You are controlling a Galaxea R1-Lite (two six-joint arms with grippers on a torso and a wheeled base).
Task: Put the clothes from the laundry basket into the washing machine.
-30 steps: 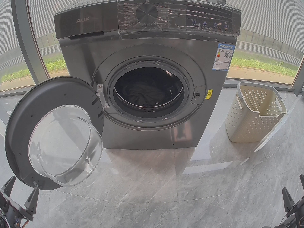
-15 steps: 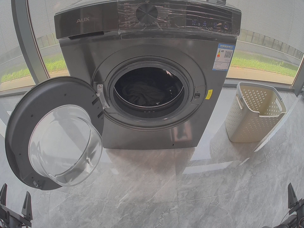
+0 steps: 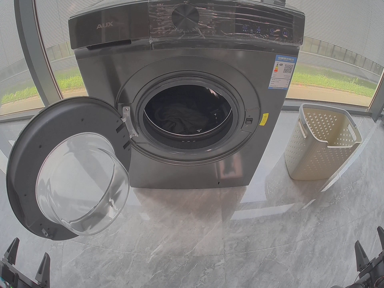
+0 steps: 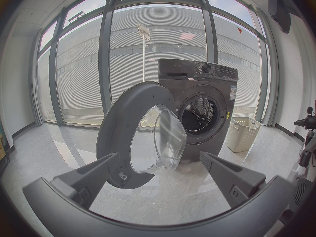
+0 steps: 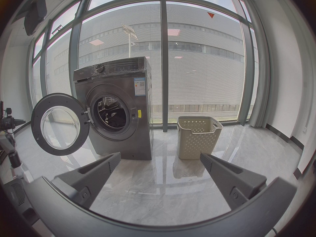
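washing machine [image 3: 192, 57]: grey front-loader, standing on the floor [image 3: 200, 229] at its far edge, against the windows [image 3: 340, 61]; round opening facing the robot.
door [image 3: 48, 141]: swung fully open to the robot's left, hinged at the left side of the opening, clear bowl bulging toward the room.
clothes [image 3: 182, 119]: dark bundle lying low in the drum [image 3: 218, 101], behind the rim of the opening.
laundry basket [image 3: 320, 157]: cream, perforated, upright on the floor, near the machine's right side but apart from it, close to the far edge by the windows.
left gripper [image 3: 28, 257]: low over the near left corner of the floor, below the door's bottom edge, not touching it; fingers spread wide, empty.
right gripper [image 3: 370, 247]: low over the near right corner of the floor, well apart from the basket; fingers spread wide, empty.
floor: pale grey marbled tile, glossy, mirroring machine and basket.
windows: tall panes in dark frames behind the machine, ribbed grey building outside.
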